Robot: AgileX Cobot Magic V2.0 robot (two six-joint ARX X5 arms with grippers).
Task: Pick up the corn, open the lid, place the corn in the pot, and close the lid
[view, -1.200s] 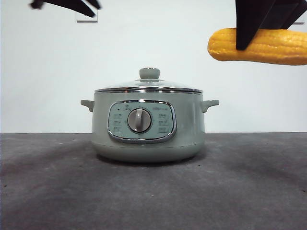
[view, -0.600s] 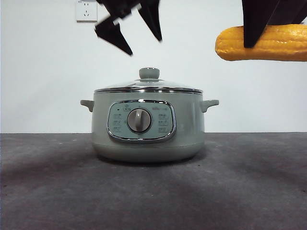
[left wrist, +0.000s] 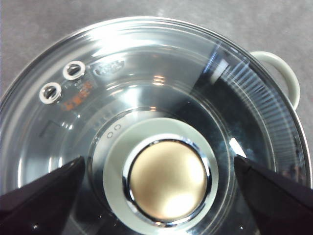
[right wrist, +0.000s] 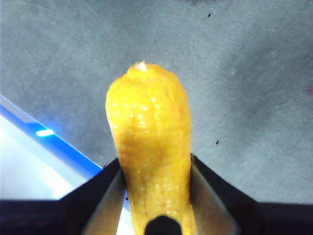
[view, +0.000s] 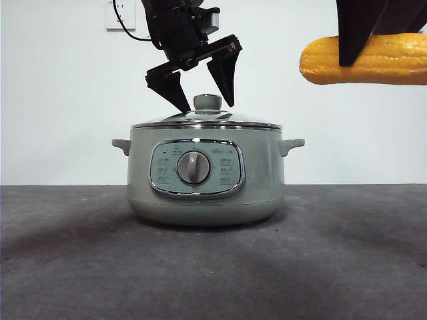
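Observation:
The sage-green pot [view: 207, 177] stands mid-table with the glass lid [view: 207, 121] on it. My left gripper [view: 203, 103] is open, its jaws straddling the lid's green knob [view: 207, 101] without touching it. In the left wrist view the lid [left wrist: 161, 88] fills the picture, with the knob [left wrist: 166, 178] between my jaws. My right gripper [view: 357, 50] is shut on the yellow corn [view: 373, 60] and holds it level, high at the right, clear of the pot. In the right wrist view the corn [right wrist: 151, 142] points away between the jaws.
The pot has a control panel with a dial [view: 194, 167] facing the front camera and small side handles [view: 292, 144]. A wall socket [view: 120, 17] is on the white wall behind. Grey tabletop [view: 347, 253] lies around the pot.
My left gripper has come in from the upper left and dropped to straddle the lid's knob. The right gripper with the corn rose a little, then stayed still.

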